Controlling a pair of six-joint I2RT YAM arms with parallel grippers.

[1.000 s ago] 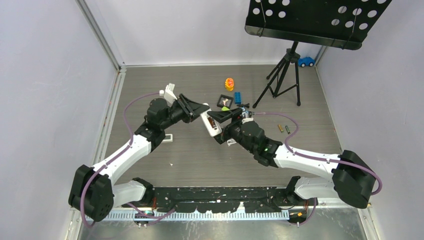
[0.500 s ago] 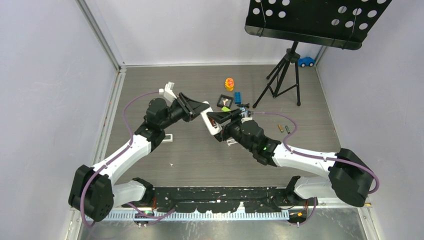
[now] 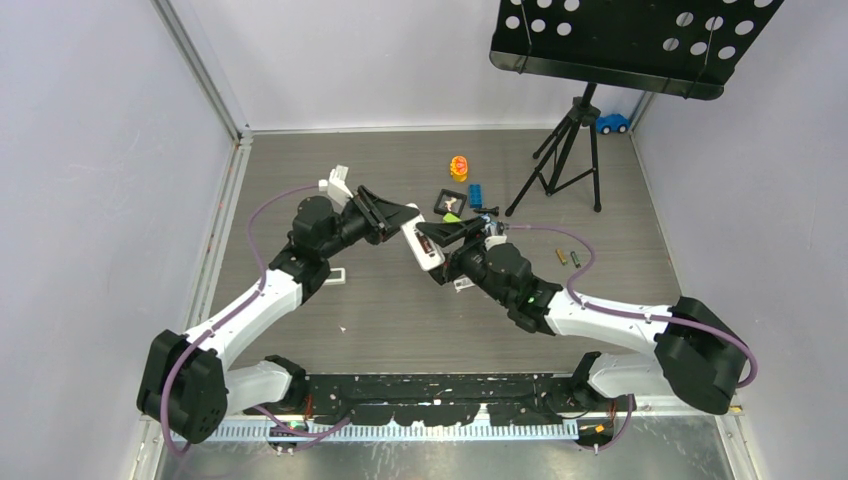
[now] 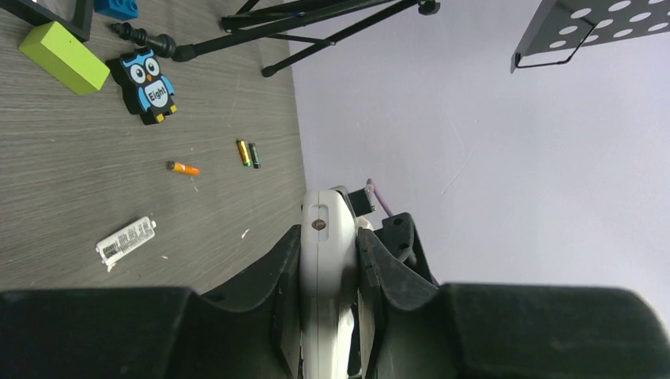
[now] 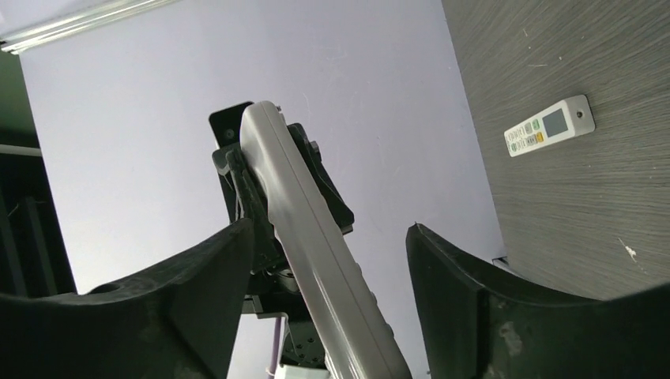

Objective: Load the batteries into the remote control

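Grey table (image 3: 400,320), centre: left gripper (image 4: 328,245) clamped on raised remote control (image 3: 421,247); right gripper (image 5: 325,230) fingers spread wide either side of it.

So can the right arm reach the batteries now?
Probably yes: the right gripper is open, holding nothing, and the batteries lie bare beside that arm; it only has to back off the remote.
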